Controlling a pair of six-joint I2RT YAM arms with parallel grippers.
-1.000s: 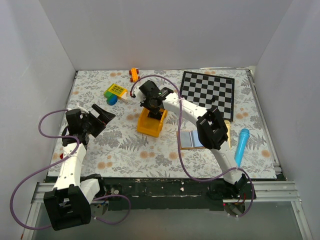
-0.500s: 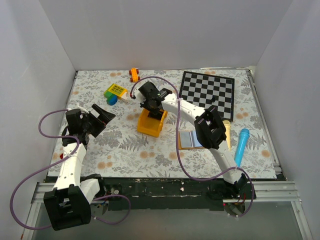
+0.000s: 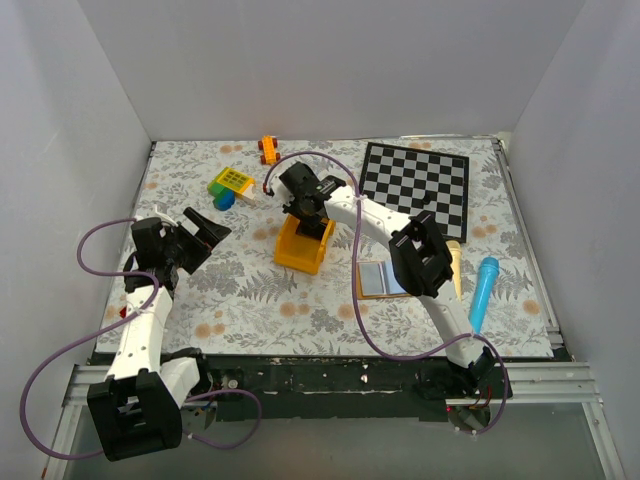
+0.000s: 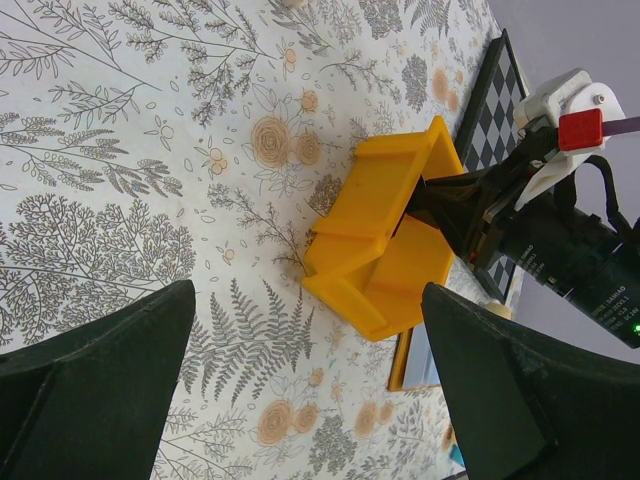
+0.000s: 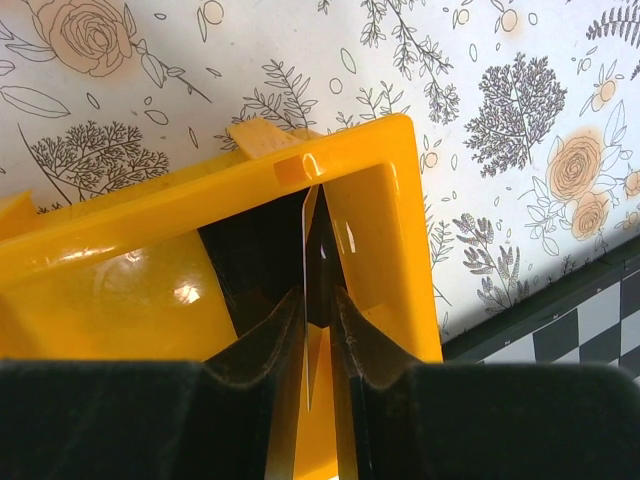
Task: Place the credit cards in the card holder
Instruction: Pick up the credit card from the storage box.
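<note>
My right gripper (image 3: 305,216) reaches down into a yellow bin (image 3: 297,254) in the middle of the table. In the right wrist view its fingertips (image 5: 318,295) stand almost together with a thin pale credit card (image 5: 306,250) edge-on between them, inside the bin (image 5: 370,200). The card holder (image 3: 381,279) lies open and flat to the right of the bin, with a tan rim and a pale blue-grey inside. Its edge also shows in the left wrist view (image 4: 404,362). My left gripper (image 3: 205,232) is open and empty at the left, pointing at the bin (image 4: 380,250).
A black-and-white chequered board (image 3: 415,185) lies at the back right. A light blue pen-like object (image 3: 483,290) lies right of the card holder. A yellow-green toy block (image 3: 230,183) and an orange toy (image 3: 268,148) sit at the back left.
My right gripper has shifted only slightly inside the yellow bin. The left arm has not moved.
</note>
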